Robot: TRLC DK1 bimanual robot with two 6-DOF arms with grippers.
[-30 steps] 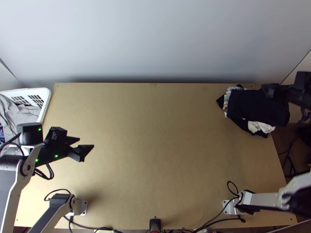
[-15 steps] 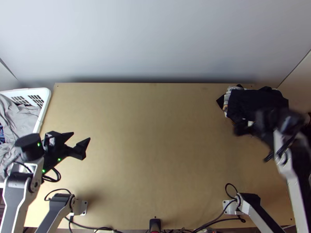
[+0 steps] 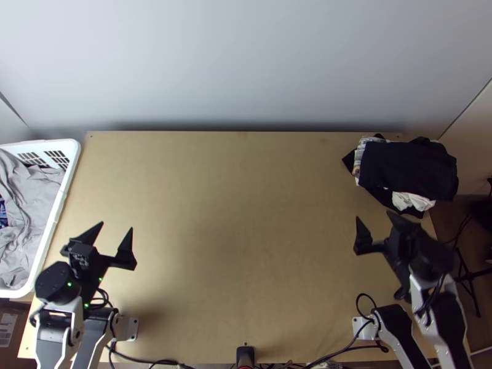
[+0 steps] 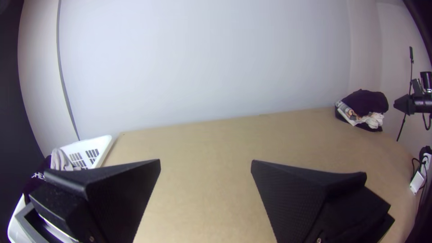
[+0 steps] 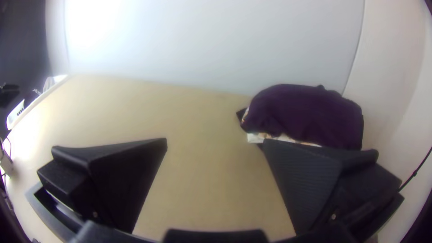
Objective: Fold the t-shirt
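The place looked like a robotics lab or test station. A left arm (image 3: 97,337) and a right arm (image 3: 398,329) were mounted near one edge of a light wooden worktop (image 3: 246,215), with black cables (image 3: 365,294) beside their bases. A plain pale wall (image 3: 246,61) stood behind. A thin black stand (image 4: 411,67) rose past one side. A white plastic basket (image 3: 76,154) of laundry and a pile of clothes (image 3: 406,166) gave a household touch.
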